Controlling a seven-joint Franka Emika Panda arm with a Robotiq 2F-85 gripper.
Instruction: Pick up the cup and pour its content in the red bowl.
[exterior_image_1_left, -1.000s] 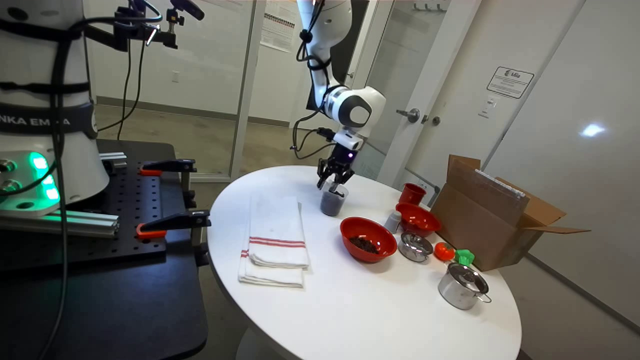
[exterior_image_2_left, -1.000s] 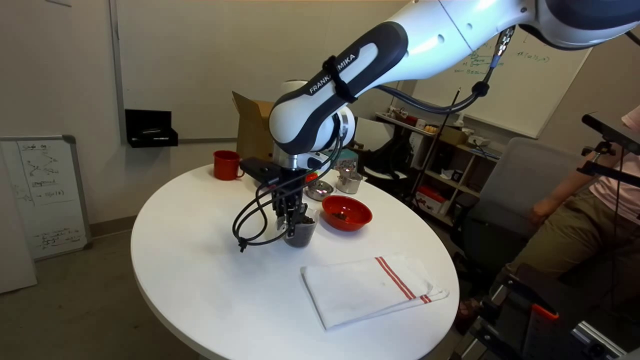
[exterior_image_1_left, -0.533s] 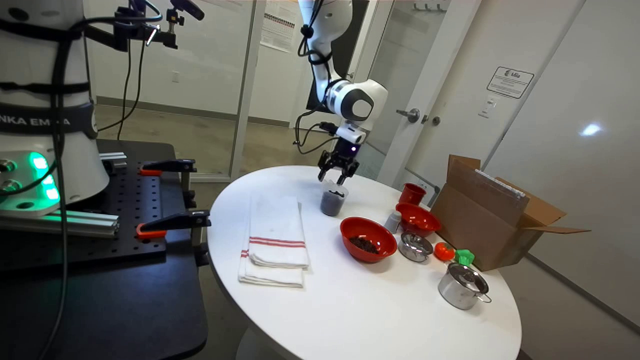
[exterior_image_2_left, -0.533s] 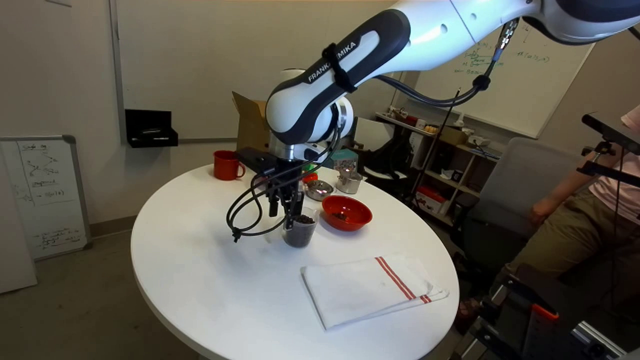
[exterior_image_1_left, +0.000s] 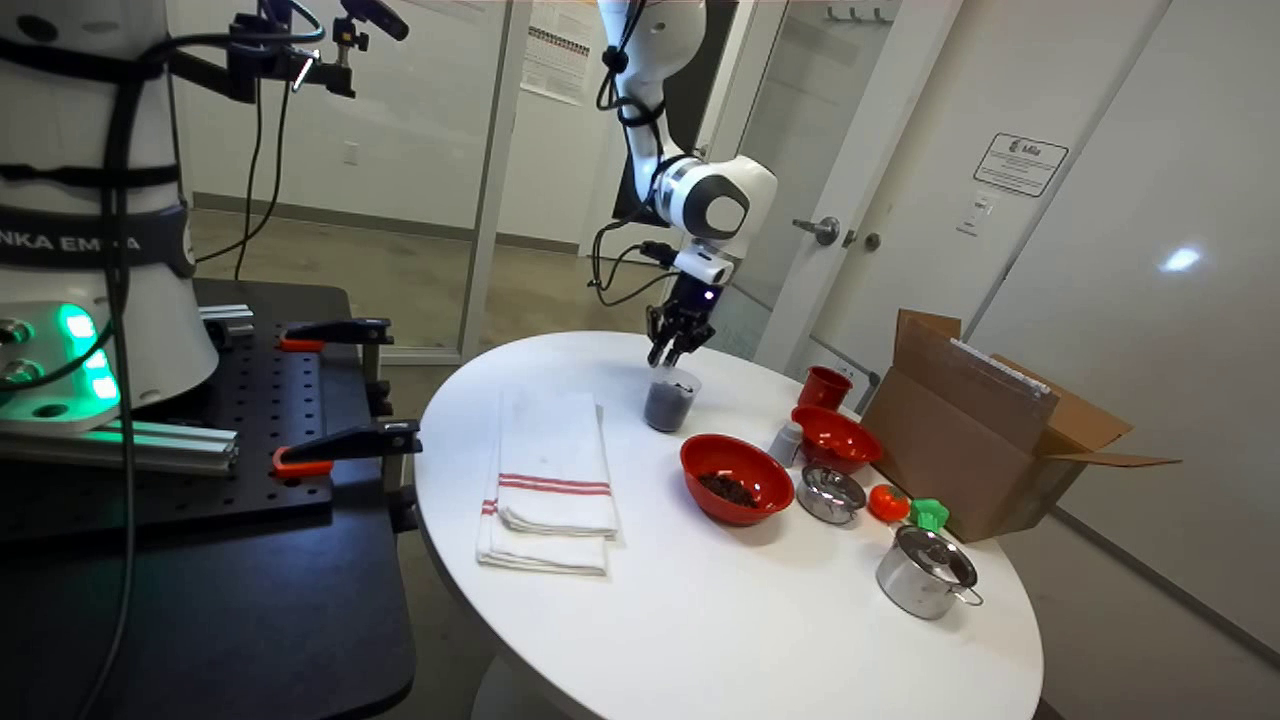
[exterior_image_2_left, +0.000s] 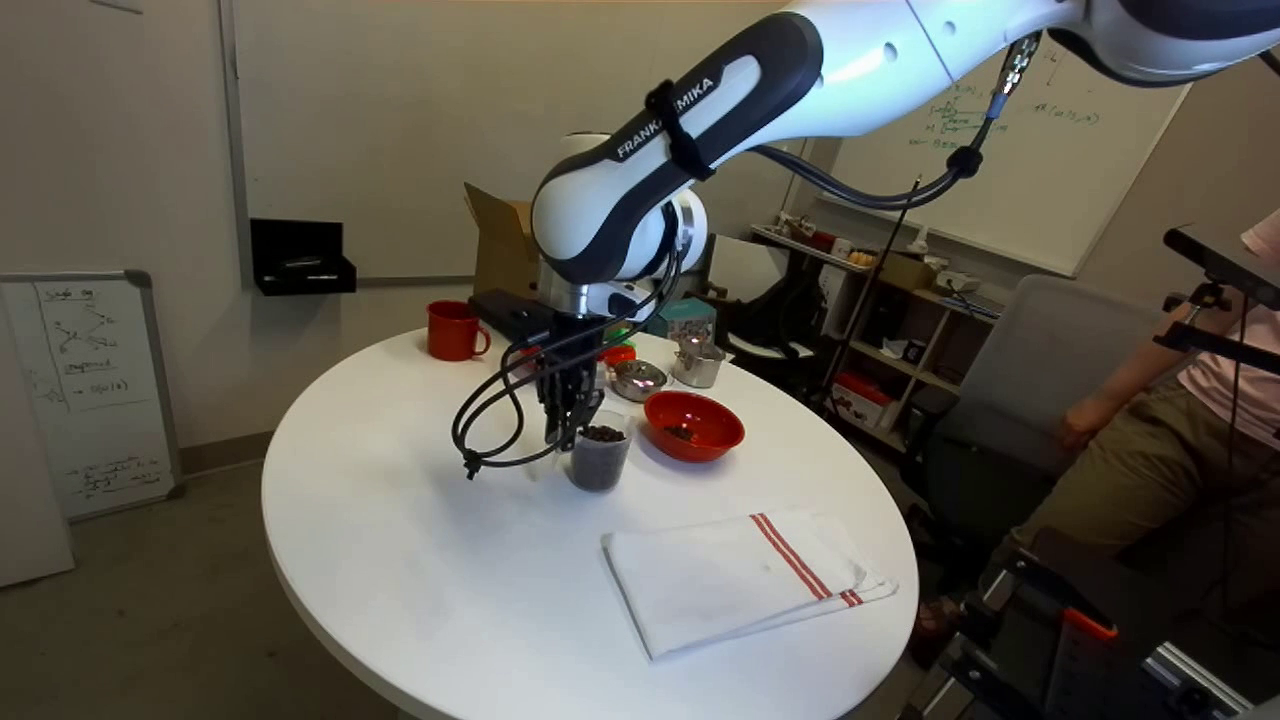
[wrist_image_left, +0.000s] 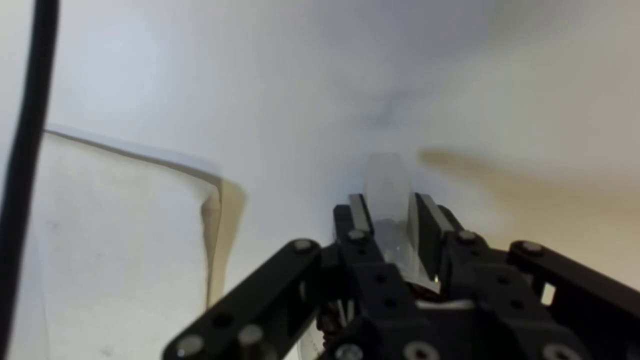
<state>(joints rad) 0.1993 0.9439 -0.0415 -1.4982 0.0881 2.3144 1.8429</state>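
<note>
The cup (exterior_image_1_left: 669, 406) stands on the white table, clear-walled and filled with dark bits; it also shows in an exterior view (exterior_image_2_left: 598, 466). My gripper (exterior_image_1_left: 664, 361) reaches down at the cup's side, away from the bowl. In the wrist view my gripper (wrist_image_left: 390, 205) has its fingers close together on a translucent strip, the cup's handle (wrist_image_left: 388, 187). The cup's body is mostly hidden behind the gripper there. The glossy red bowl (exterior_image_1_left: 745, 456) stands close to the cup with some dark bits inside; it also shows in an exterior view (exterior_image_2_left: 705, 452).
A folded white towel (exterior_image_1_left: 555, 460) lies beside the cup. Beyond the red bowl stand a grey shaker (exterior_image_1_left: 786, 444), another red bowl (exterior_image_1_left: 840, 440), a red mug (exterior_image_1_left: 825, 388), a metal pan (exterior_image_1_left: 832, 497), a tomato (exterior_image_1_left: 888, 503), a metal pot (exterior_image_1_left: 915, 580) and a cardboard box (exterior_image_1_left: 960, 450).
My gripper rose a little from the cup with its fingers apart, then the fingers came together on the cup's handle. The cup shifted slightly. The red bowl has not moved.
</note>
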